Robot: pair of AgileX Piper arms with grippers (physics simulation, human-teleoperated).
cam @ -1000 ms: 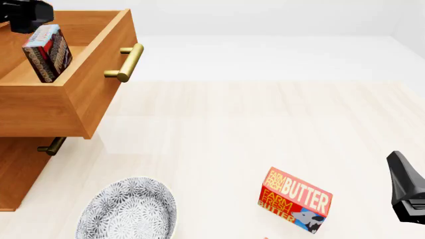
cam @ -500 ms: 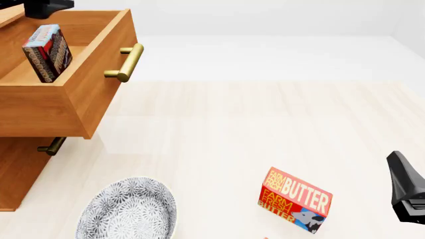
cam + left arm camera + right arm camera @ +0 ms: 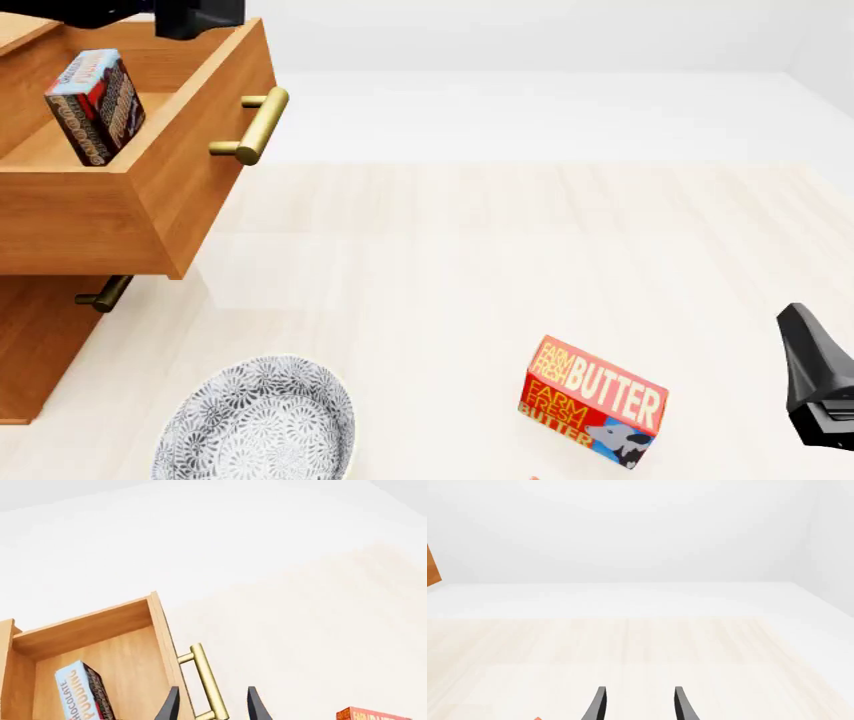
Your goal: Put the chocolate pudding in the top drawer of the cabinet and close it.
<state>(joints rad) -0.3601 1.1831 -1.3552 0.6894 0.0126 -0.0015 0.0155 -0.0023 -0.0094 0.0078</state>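
The chocolate pudding, a thin box with a light blue top and dark brown and red sides, stands on edge, tilted, inside the pulled-out top drawer of the cabinet. The left gripper is cut off at the front view's upper edge; its fingers, spread apart and empty, are up above the drawer, the pudding just beside and below them. The right gripper, spread and empty, hangs well apart beyond the butter box.
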